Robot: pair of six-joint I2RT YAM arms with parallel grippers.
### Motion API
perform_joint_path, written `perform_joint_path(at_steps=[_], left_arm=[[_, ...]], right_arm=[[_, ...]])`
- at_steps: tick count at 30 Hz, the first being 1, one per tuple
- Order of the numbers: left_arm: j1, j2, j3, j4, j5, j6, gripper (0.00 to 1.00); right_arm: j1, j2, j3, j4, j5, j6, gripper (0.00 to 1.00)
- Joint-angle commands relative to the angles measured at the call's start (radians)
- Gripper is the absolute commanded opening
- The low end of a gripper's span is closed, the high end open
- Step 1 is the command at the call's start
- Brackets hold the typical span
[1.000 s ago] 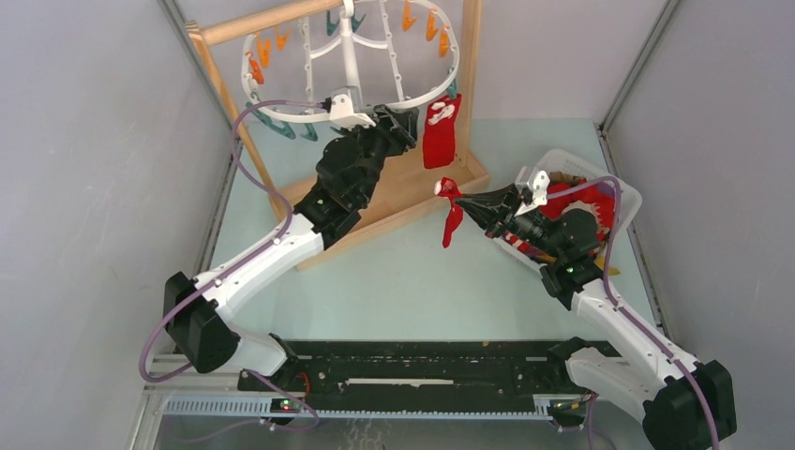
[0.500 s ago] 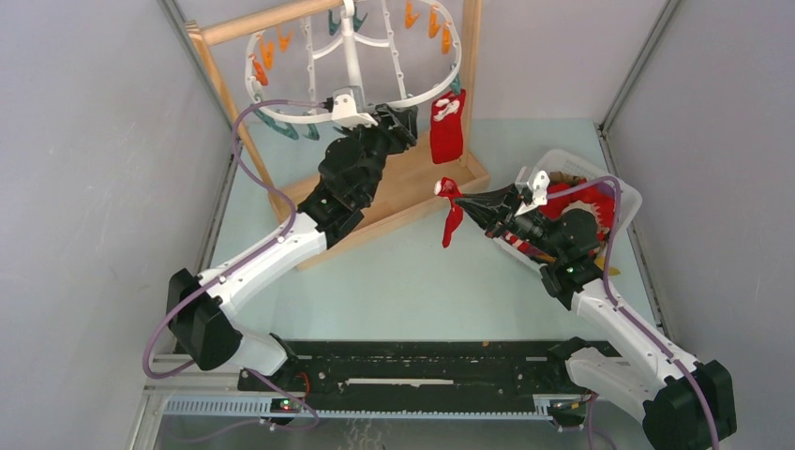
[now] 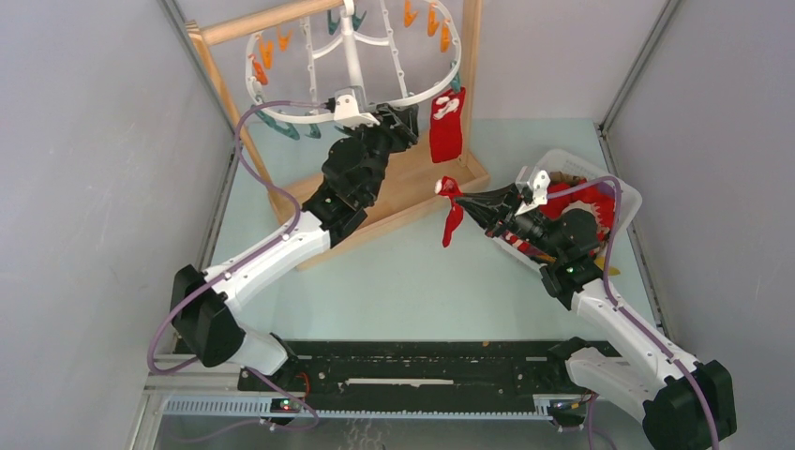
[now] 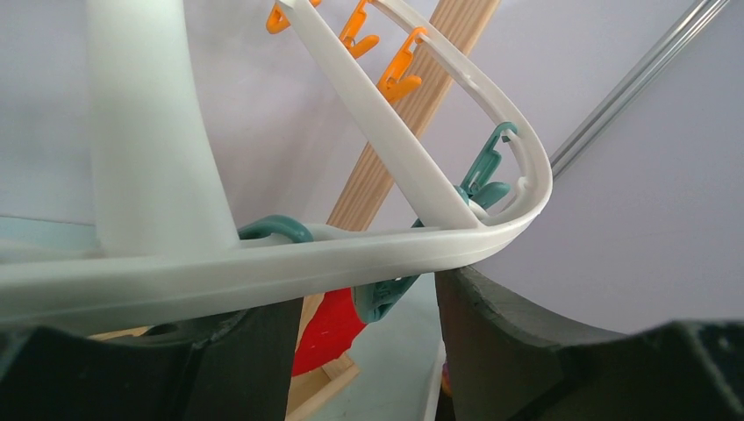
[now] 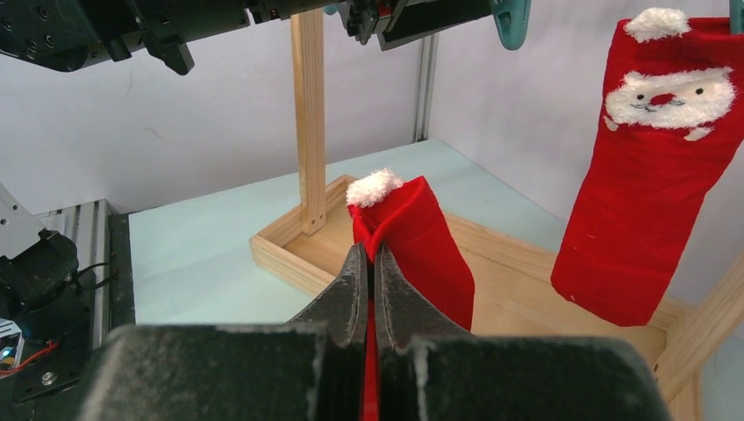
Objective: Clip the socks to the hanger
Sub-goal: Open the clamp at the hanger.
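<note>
Right claw [image 5: 368,256]: jaws pressed shut on the held sock [image 5: 421,246], pinching it near the cuff just below the white fluffy trim. The rest of it dangles free above the counter [image 3: 403,281].
Left claw [image 4: 364,324]: jaws stand well apart, up under the near rim of the hanger [image 4: 351,259]. A teal clothespin [image 4: 386,298] shows in the gap. Nothing looks gripped.
Hung sock [image 3: 445,131]: red with a Santa face, clipped at the right side of the hanger rim, hanging straight over the wooden stand [image 3: 412,187].
Other socks: a heap in the clear bin [image 3: 623,192] behind the right arm; colours are hard to sort from here.
Handling, sock: judged light, limp and not fragile. It folds and swings under its own weight, so only the pinched edge is under control.
Handling, hanger: stiff plastic but hung from a hook, so likely to sway or tilt if pushed.
Where to hold: keep the pinch near the cuff with a margin of fabric showing above the jaws, so the clothespin has cloth to bite.
Risk: the fluffy trim may slip out of a shallow bite.
</note>
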Motion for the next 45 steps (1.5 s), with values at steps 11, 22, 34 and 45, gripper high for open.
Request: perform_joint_path(at_steps=[11, 22, 34, 45], left_arm=[[0.001, 0.016, -0.008, 0.160, -0.052, -0.007, 0.63], [0.001, 0.010, -0.022, 0.186, -0.071, -0.026, 0.57], [-0.002, -0.023, -0.083, 0.233, 0.010, 0.024, 0.66], [-0.009, -0.005, -0.097, 0.340, 0.035, 0.125, 0.64]], right_arm=[[0.002, -0.007, 0.024, 0.048, 0.013, 0.005, 0.00], [0.001, -0.007, 0.024, 0.048, 0.011, 0.003, 0.00], [-0.001, -0.014, 0.024, 0.036, 0.010, 0.005, 0.00], [-0.004, -0.024, 0.024, 0.025, 0.013, -0.004, 0.00]])
